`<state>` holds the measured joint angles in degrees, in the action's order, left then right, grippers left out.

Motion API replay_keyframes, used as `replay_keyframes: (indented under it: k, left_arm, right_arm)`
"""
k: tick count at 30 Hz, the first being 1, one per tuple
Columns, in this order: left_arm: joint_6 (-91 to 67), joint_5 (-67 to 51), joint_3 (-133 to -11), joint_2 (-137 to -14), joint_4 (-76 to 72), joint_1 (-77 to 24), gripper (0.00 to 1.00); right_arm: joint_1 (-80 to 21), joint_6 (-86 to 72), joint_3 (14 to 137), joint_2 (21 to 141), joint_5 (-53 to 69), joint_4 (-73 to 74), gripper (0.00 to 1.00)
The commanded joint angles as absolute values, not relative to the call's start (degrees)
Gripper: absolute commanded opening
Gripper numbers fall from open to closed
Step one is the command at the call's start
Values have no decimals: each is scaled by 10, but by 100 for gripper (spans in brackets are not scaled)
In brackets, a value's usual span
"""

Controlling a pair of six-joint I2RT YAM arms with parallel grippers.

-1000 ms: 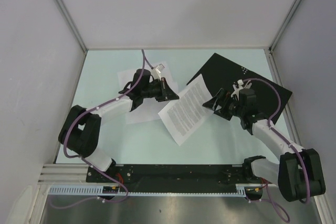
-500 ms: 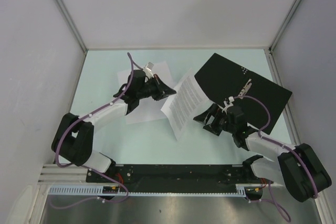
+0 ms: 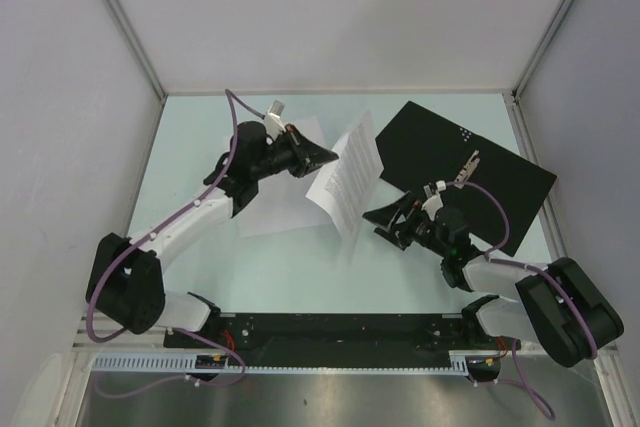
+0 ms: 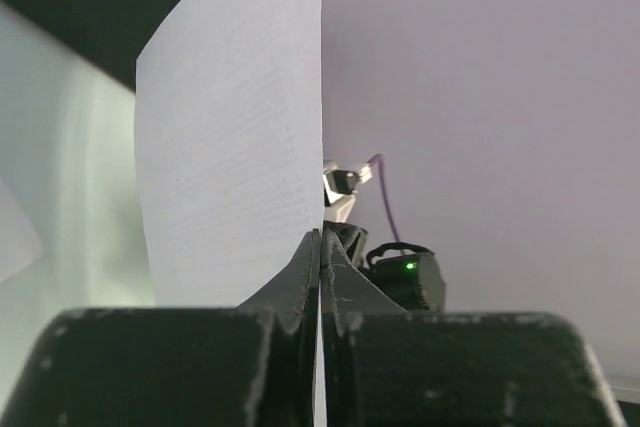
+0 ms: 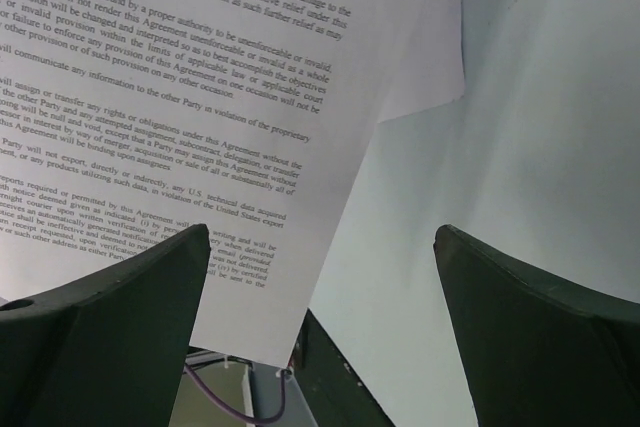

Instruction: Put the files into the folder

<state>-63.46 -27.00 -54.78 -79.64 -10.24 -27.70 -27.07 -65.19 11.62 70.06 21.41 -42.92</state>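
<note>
left jaws pinch printed sheet (image 3: 345, 182); right jaws wide, seemingly empty.

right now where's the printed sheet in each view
top external: centre, printed sheet held up by the left gripper
left wrist: centre, rising from the left gripper
right wrist: upper left, above the open right gripper
shared landmark: pale green table

Left end effector pinched shut, right end effector spread wide.
In the top view the left arm rises from the lower left to the upper centre, and its end effector (image 3: 320, 155) points right with its fingers pressed together on an edge of the printed sheet (image 3: 345, 182). The right arm lies folded low at the lower right; its end effector (image 3: 385, 222) points up-left, jaws far apart and gripping nothing.
</note>
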Motion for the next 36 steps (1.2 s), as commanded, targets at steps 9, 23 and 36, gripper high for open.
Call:
replay_keyframes:
  k: [9,23,36]
  left_arm:
    - [-693,-299,-587,-721,-121,-274,0]
    - [-733,-315,-554,-655,-145,-275,0]
    - [-743,-325,-531,-664,-179,-275,0]
  right_arm:
    - [-281,-710,91,680,188,-652,100]
    - [-279,-724,130,789,215,-881,94]
    - [-265,-732,170,777,228,-911,91]
